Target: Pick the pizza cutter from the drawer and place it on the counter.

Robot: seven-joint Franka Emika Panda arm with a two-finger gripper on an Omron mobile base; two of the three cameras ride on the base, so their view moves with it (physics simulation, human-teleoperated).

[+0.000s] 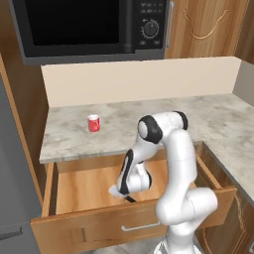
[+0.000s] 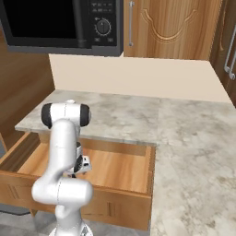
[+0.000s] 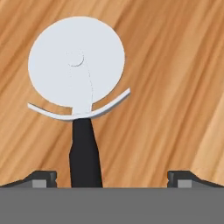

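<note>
1. Location: the cutter point(image 3: 78, 87) lies flat on the wooden floor of the open drawer point(image 1: 79, 191), directly under the gripper point(image 3: 111, 177). In the hand view its wheel points away and its black handle runs back toward the hand.
2. Gripper state: the jaws stand wide apart and hold nothing. The handle sits between the fingertips point(image 3: 41, 178), closer to one of them than to the other.
3. Handling: the cutter looks small, light and rigid. The wheel is thin, flat and probably slick, so it is a poor surface to hold.
4. Grasp point: take the handle, behind the curved guard. Centre the hand over it first.
5. Surroundings: a red can point(image 1: 93, 123) stands on the counter point(image 1: 149, 124), well apart from the drawer.
6. Obstructions: the drawer walls and the counter edge above may limit the lift path.
</note>
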